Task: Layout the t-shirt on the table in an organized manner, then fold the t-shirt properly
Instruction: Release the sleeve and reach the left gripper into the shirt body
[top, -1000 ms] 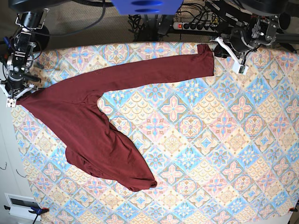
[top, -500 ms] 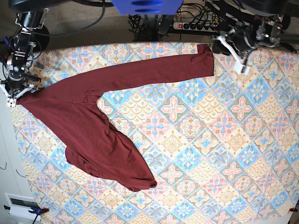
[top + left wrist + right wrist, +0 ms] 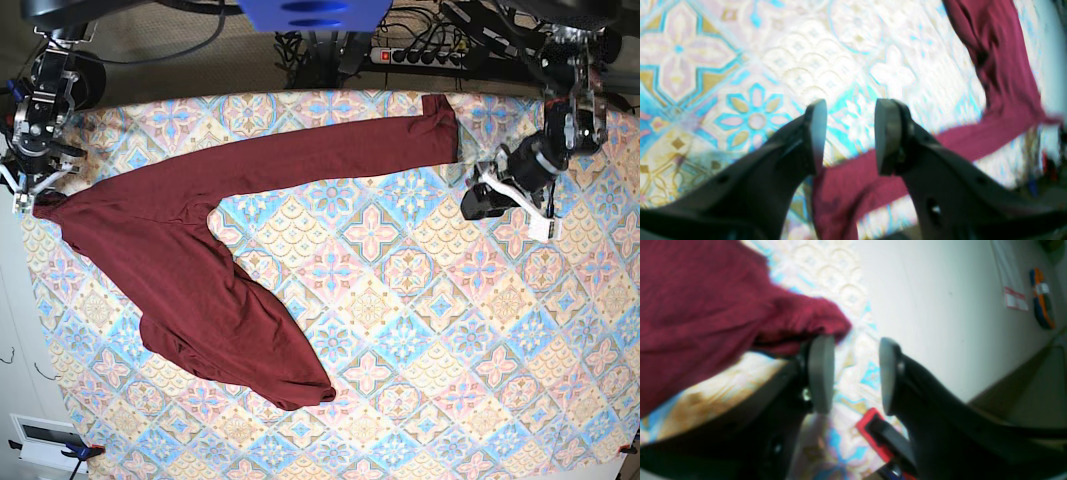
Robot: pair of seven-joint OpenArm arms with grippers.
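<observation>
The maroon t-shirt [image 3: 200, 270] lies spread on the patterned table [image 3: 480, 330], one long band reaching to the far edge at the base view's upper right. My left gripper [image 3: 478, 200] hovers open just below that band's end. In the left wrist view the left gripper [image 3: 850, 136] holds nothing, with the t-shirt [image 3: 1003, 83] lying beyond and beneath it. My right gripper [image 3: 30, 198] sits at the table's left edge by the shirt's corner. It [image 3: 855, 373] is open, and the t-shirt [image 3: 706, 313] bunches against the outside of one pad [image 3: 821, 373].
A red clamp [image 3: 873, 433] grips the table edge under the right gripper, with pale floor [image 3: 940, 306] beyond. A power strip and cables [image 3: 420, 52] lie behind the table's far edge. Another clamp [image 3: 80, 452] sits at the near left corner.
The right gripper opened and let go of the shirt's corner, shifting slightly. The left arm swung from the sleeve end at the far edge down over the table.
</observation>
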